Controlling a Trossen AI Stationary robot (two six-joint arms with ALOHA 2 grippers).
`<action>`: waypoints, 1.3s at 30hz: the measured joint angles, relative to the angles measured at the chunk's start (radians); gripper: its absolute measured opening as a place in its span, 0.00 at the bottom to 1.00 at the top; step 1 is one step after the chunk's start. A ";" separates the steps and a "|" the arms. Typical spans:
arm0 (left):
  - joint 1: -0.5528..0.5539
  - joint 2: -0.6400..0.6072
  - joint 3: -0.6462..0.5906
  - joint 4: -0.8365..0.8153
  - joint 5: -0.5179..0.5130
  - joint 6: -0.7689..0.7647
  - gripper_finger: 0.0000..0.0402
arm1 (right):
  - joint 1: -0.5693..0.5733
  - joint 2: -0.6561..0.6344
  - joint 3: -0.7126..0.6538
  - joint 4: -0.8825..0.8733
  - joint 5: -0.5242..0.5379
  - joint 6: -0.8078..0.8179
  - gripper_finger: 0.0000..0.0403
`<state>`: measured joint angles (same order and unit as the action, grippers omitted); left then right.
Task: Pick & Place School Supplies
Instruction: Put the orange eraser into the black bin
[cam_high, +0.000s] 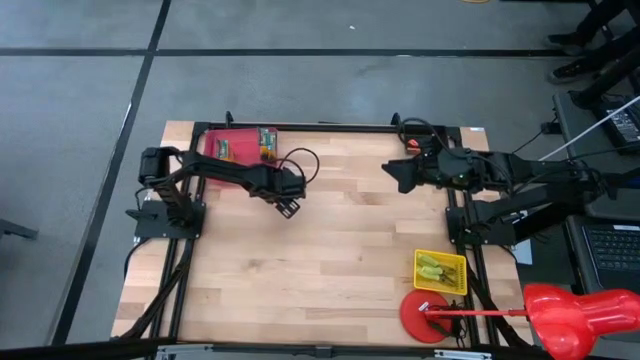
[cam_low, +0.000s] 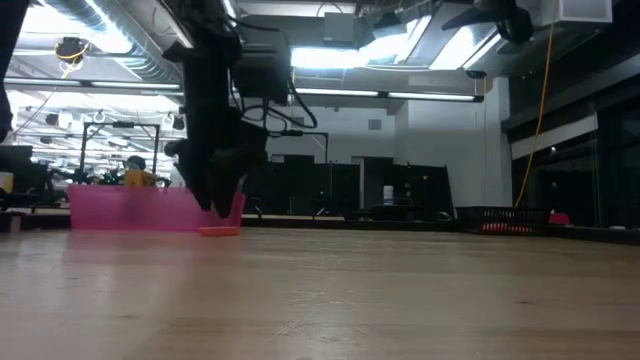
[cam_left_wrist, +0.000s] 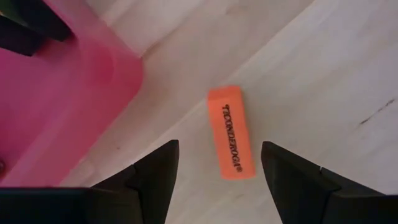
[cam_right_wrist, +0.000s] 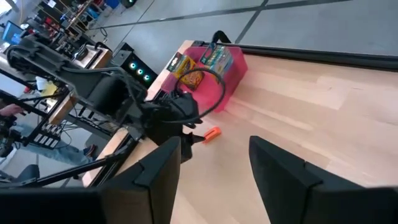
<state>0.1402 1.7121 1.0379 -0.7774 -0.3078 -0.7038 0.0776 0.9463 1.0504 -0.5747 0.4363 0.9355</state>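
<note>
My left end effector (cam_left_wrist: 214, 171) hangs low over the desk (cam_high: 330, 250) with its two fingers spread wide and nothing between them. An orange eraser (cam_left_wrist: 231, 132) lies flat on the wood directly ahead of it, its near end reaching into the gap between my fingertips (cam_left_wrist: 158, 168), a little closer to one of them, and touching neither. The eraser is a small oblong block with dark lettering along its top face, turned slightly askew to the line of my fingers. Off to one side of this end effector, close by, is the rounded corner of a pink tray (cam_left_wrist: 118, 81); the eraser lies just beside that corner but apart from it. From the desk-level camera the eraser (cam_low: 218, 231) shows as a thin orange sliver on the wood just below my fingers, in front of the tray (cam_low: 130, 210).

In the tray, behind my left end effector (cam_high: 291, 207), are a green-and-yellow crayon box (cam_high: 267, 143) and other small packs.

My right end effector (cam_high: 392, 172) waits above the far side of the desk, well apart from the eraser, fingers parted and empty. In front of it, near the desk's edge, a yellow basket (cam_high: 440, 271) holds some yellow-green items I cannot make out.
</note>
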 joint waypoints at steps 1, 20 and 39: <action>0.000 0.009 0.000 -0.001 0.000 0.006 0.56 | 0.004 0.000 0.000 0.000 0.002 0.001 0.48; 0.002 0.098 0.003 0.114 0.075 0.012 0.39 | 0.018 0.000 0.000 0.008 0.001 0.005 0.48; -0.110 -0.103 0.000 0.431 0.307 0.049 0.19 | 0.102 0.000 0.000 0.072 -0.029 0.008 0.48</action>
<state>0.0302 1.6095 1.0374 -0.3466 -0.0009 -0.6549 0.1791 0.9463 1.0508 -0.5030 0.4072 0.9437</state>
